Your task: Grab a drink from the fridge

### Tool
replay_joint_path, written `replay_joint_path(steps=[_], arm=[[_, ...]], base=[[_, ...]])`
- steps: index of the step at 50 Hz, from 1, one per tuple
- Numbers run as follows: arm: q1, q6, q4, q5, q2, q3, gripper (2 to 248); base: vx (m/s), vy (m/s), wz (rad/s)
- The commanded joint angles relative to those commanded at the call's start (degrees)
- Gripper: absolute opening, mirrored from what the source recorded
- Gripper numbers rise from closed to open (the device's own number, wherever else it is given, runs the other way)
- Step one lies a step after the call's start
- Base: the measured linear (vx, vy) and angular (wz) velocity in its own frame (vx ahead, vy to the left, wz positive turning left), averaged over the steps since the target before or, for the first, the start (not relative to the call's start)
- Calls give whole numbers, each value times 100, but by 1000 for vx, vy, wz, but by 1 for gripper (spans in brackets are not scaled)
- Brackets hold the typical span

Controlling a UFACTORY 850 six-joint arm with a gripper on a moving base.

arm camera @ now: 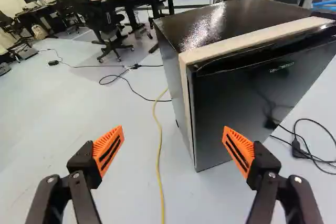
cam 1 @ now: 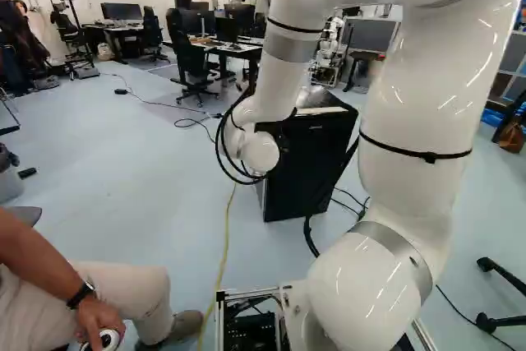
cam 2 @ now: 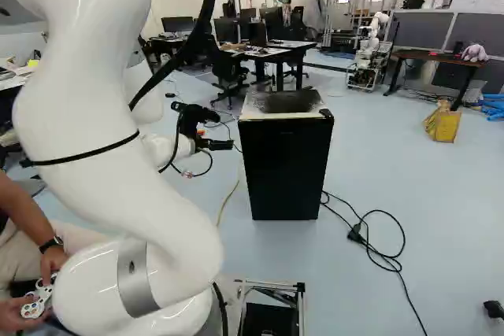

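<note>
A small black fridge [cam 2: 285,171] with its door closed stands on the floor ahead of the base. My gripper [cam 2: 220,145] is level with its upper part, just to its left in the right base view. Seen from the wrist, the gripper [arm camera: 172,137] is open, nothing between its orange pads. One finger overlaps the lower door of the fridge [arm camera: 247,103]; the other has floor behind it. A light strip runs along the top and side edge behind the door. The fridge [cam 1: 308,166] is partly behind my arm in the left base view. No drink can be seen.
A yellow cable [arm camera: 158,156] runs along the floor beside the fridge; a black cable [cam 2: 386,257] lies on its other side. A seated person's hand [cam 1: 99,318] holds a controller near the base. Desks and chairs stand farther back, with another robot [cam 2: 368,53].
</note>
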Motion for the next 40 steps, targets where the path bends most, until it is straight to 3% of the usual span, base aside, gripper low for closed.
replay_joint_path(steps=[40], arm=[[204,0,1218,782,-1299,-895,247]], base=[[0,0,0]])
